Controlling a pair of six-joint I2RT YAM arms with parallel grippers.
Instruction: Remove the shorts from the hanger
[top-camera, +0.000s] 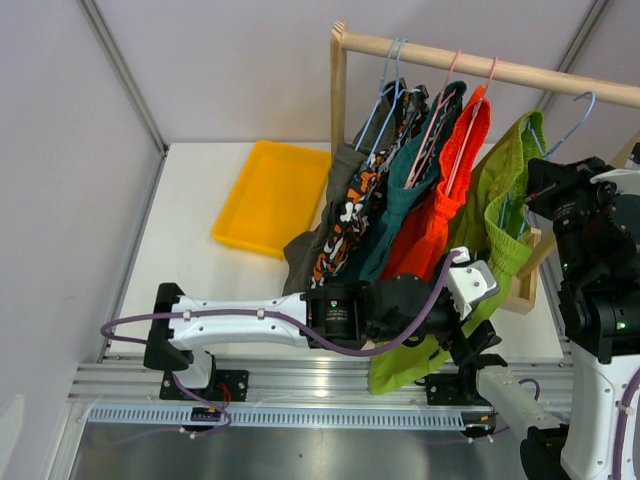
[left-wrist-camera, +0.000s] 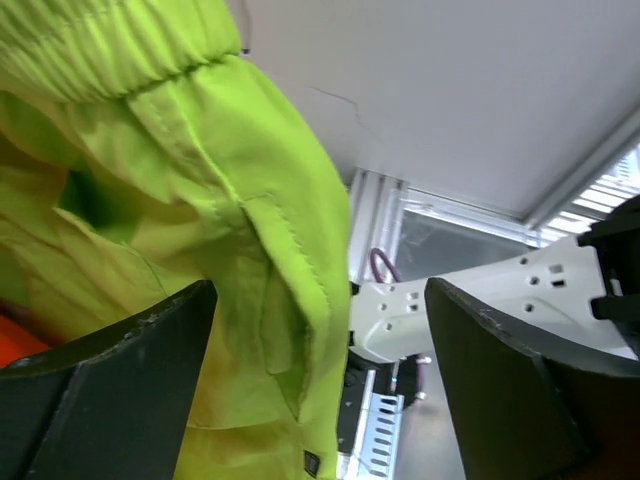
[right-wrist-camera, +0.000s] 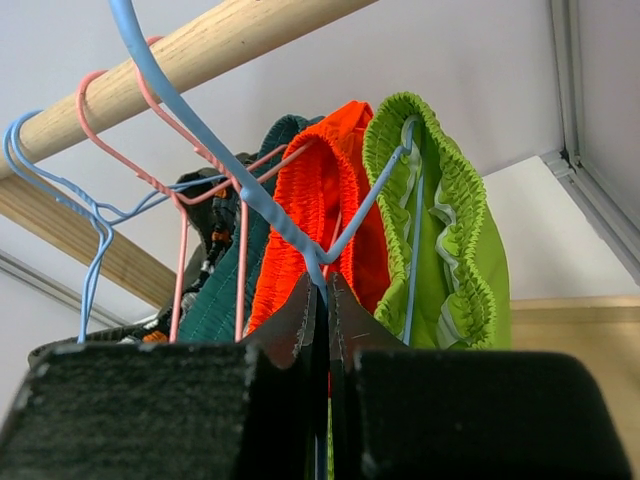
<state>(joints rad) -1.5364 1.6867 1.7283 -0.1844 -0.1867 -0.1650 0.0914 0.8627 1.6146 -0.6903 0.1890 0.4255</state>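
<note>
Pinching blue wire hanger (right-wrist-camera: 260, 202), ruffled lime shorts (right-wrist-camera: 450, 250)

Shallow yellow tray (top-camera: 270, 195). Lies flat on the white table (top-camera: 180, 250), toward the far left corner. Just right of it, a wooden post (top-camera: 339, 100). Stands upright and carries a round wooden rod (top-camera: 480, 65) slanting off to the right. Behind, pale grey wall panels (top-camera: 200, 60). Along the near table edge, a ribbed aluminium rail (top-camera: 300, 385).
</note>
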